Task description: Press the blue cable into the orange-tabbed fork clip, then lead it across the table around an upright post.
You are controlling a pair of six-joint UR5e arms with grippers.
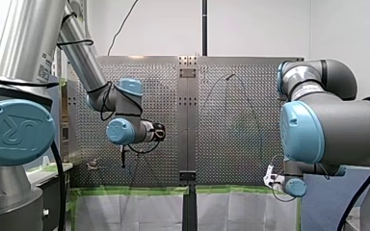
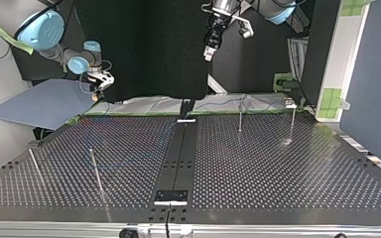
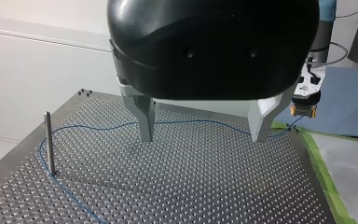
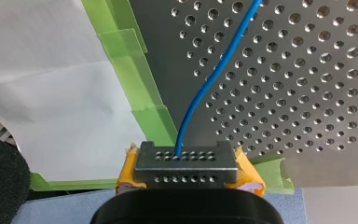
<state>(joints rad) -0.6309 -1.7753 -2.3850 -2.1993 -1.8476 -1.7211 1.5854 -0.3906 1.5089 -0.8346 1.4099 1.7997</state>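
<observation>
1. Clearly, in the right wrist view my right gripper (image 4: 185, 161) is clamped on the blue cable (image 4: 204, 88). The cable leaves between the yellow-padded fingers (image 4: 248, 176) and runs ahead over the perforated table (image 4: 298, 93). The gripper itself sits just off the table's edge, beside the strips of green tape (image 4: 140, 88).
2. In the left wrist view my left gripper (image 3: 203, 139) hangs above the table with its two metal fingers (image 3: 144, 119) spread wide and nothing between them. The cable lies on the plate beyond the fingers. At one end it reaches my right gripper at the table's corner; at the other it bends around the foot of an upright post (image 3: 49, 142) and comes back toward the camera.
3. In the top view my left gripper comes down from the top edge, high over the far middle of the table (finger spacing not readable here). My right gripper is at the view's left, past the far edge. The cable shows only as a faint blue loop near the post at the near left.
4. In the front view my left gripper is over the table's left half and my right gripper is at the near right edge. The cable is too thin to follow.
</observation>
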